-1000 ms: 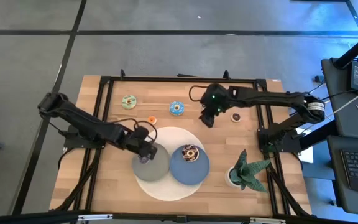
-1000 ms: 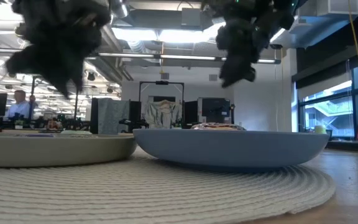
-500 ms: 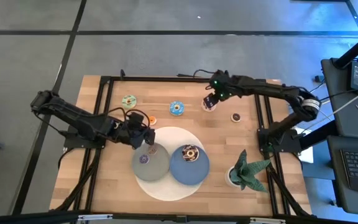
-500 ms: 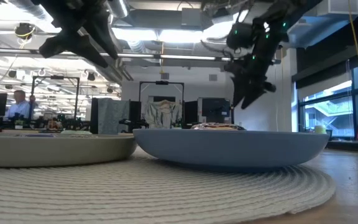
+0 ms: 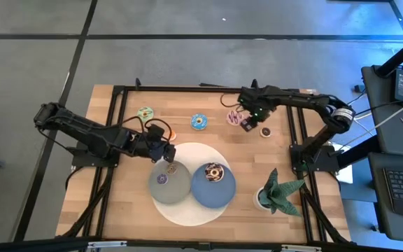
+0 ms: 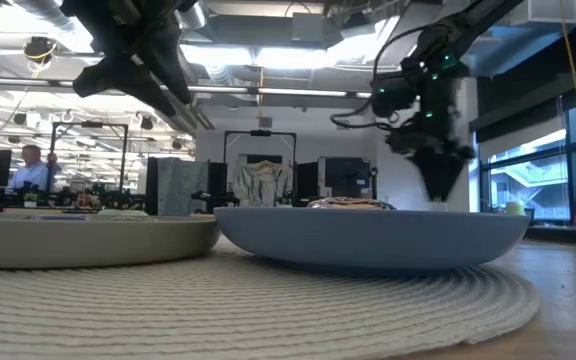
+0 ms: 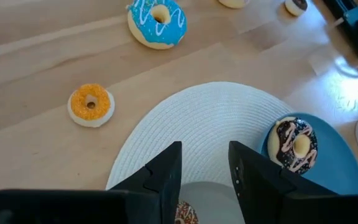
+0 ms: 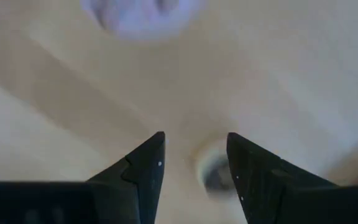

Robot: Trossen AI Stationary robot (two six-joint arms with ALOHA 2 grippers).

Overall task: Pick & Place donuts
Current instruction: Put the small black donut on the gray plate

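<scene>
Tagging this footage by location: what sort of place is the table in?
Probably an open-plan office or lab: the low view shows exposed ceiling ducts, desks with monitors and a seated person behind the grey plate.

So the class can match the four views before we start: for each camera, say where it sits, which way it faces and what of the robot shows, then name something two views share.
High view: above the table, looking straight down; both arms show.
Low view: at table-top height, looking across the blue plate into the room; both arms enter from above.
Left wrist view: on the left arm, looking down past the left gripper at the white mat.
Right wrist view: on the right arm, facing the tabletop past the right gripper.
Shared: the chocolate donut shows in high and left wrist views.
</scene>
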